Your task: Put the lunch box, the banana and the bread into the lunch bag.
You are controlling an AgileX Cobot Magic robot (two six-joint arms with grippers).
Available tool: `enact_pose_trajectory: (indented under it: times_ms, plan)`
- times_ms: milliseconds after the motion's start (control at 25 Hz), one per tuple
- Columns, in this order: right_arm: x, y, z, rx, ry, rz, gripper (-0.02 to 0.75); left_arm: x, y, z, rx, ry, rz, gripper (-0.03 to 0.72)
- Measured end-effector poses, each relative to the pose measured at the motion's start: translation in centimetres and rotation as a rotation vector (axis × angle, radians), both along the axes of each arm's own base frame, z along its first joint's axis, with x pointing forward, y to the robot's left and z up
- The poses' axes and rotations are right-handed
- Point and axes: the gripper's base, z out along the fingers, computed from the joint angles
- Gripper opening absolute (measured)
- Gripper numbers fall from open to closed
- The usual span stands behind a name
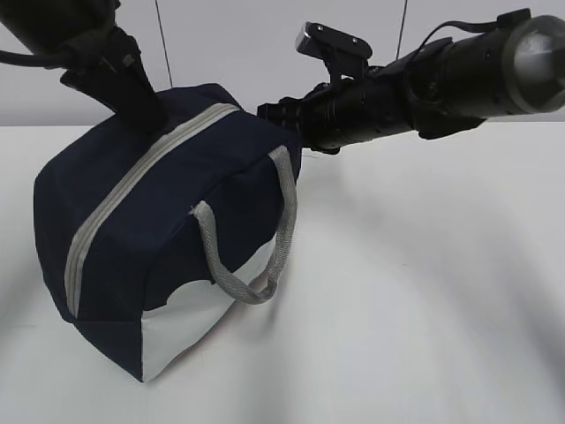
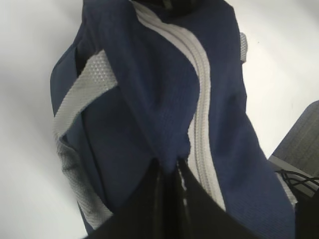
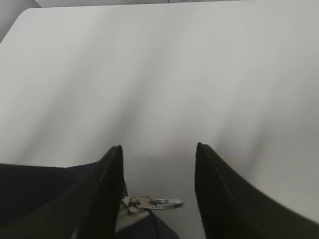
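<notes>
The lunch bag stands zipped near the desk's left edge. Left fingers pinch its fabric; right fingers are spread beside the ring pull. Closing seems finished; next, both should withdraw.

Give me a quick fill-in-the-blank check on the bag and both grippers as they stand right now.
1. The zipper along the top of the lunch bag is fully ____.
2. The left gripper is pinching a fold of the bag's ____ fabric.
3. The right gripper has its jaws ____, with the metal ring pull lying between them.
4. The bag's handle is made of ____ webbing.

Missing words: closed; navy-blue; open; grey
</notes>
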Motion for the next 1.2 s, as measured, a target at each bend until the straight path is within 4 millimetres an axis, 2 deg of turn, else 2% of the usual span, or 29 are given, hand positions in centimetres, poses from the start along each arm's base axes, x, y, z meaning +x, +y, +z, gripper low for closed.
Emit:
enact_pose_trajectory:
  times_ms: [120,360,560,800,960,1120,1200]
  plan:
    - [-0.3,0.0,1.0,-0.011,-0.033,0.026,0.375,0.1,0.0,-0.1,0.001,0.003,0.0,-0.004]
    - [-1.1,-0.2,4.1,-0.071,-0.159,0.108,0.379,1.2,-0.3,-1.9,0.033,0.035,0.002,-0.004]
    - [-1.8,-2.2,6.7,-0.089,-0.228,0.098,0.38,1.8,-0.5,-3.0,0.049,0.058,0.004,-0.002]
    - [-3.8,-4.6,7.9,-0.103,-0.239,0.064,0.38,2.2,-0.6,-3.7,0.057,0.083,0.034,0.033]
    - [-5.4,-5.2,8.6,-0.122,-0.26,0.076,0.38,2.2,-0.5,-3.7,0.053,0.095,0.058,0.135]
    - [-6.8,-5.6,9.0,-0.124,-0.267,0.078,0.38,2.4,-0.5,-3.1,0.044,0.093,0.106,0.293]
    - [-7.3,-5.8,9.2,-0.124,-0.271,0.078,0.38,2.5,-0.5,-2.5,0.039,0.085,0.137,0.349]
